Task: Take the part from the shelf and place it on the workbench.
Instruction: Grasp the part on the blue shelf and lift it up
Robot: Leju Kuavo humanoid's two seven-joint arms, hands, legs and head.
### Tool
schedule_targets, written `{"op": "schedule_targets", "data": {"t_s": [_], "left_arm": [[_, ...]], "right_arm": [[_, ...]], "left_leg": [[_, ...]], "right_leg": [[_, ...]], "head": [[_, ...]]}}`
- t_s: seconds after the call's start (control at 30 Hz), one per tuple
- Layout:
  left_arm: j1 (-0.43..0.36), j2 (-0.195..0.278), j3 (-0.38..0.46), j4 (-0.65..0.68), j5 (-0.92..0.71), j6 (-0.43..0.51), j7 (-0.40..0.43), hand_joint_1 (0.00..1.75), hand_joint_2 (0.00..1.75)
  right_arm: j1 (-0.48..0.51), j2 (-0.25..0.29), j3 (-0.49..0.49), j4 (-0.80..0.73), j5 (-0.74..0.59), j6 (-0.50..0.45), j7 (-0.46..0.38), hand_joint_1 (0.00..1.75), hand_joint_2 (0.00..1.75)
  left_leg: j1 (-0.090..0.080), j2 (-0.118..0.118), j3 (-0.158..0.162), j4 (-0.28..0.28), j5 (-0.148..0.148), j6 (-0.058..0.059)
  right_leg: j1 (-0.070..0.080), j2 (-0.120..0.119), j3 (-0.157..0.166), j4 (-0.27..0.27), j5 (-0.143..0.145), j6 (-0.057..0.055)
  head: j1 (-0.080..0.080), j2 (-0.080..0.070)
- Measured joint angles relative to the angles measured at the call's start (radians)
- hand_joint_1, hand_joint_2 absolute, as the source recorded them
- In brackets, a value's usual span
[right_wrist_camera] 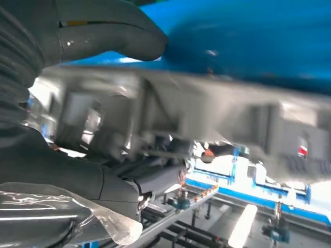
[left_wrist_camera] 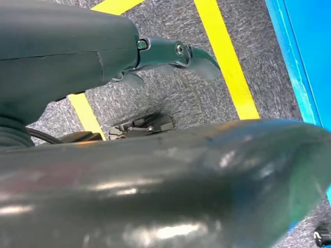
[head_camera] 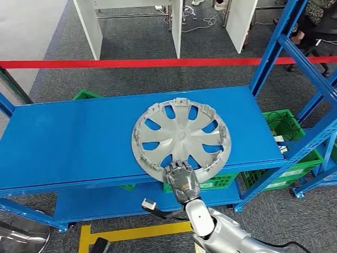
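A silver wheel cover lies flat on the blue shelf, its near edge sticking out past the shelf's front lip. My right hand grips that near rim, fingers lying over the top. In the right wrist view the grey rim passes between the thumb and the darker fingers of the hand. My left hand hangs over the carpet holding nothing, its fingers stretched out apart from the thumb.
Green crates sit under and right of the shelf. Blue uprights frame its right end. A red tape line runs behind, with white table legs beyond. Yellow floor tape lies near my feet.
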Motion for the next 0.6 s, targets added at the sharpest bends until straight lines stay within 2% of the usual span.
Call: {"op": "schedule_targets", "data": {"t_s": [0.43, 0.6], "left_arm": [[0.004, 0.0, 0.005, 0.0, 0.014, 0.0, -0.017, 0.0, 0.0], [0.006, 0.0, 0.01, 0.0, 0.017, 0.0, -0.023, 0.0, 0.0]], "right_arm": [[-0.021, -0.034, 0.132, -0.168, 0.0, 0.001, 0.051, 1.75, 1.75], [-0.079, -0.059, 0.211, -0.24, 0.0, -0.035, 0.136, 1.75, 1.75]], "left_leg": [[0.0, 0.0, -0.001, 0.0, 0.0, 0.0], [0.0, 0.001, -0.001, 0.001, 0.0, 0.0]], "right_leg": [[0.0, 0.0, 0.0, 0.0, 0.0, 0.0], [0.0, 0.001, -0.001, 0.0, 0.001, 0.001]], "head": [[0.0, 0.0], [0.0, 0.0]]}}
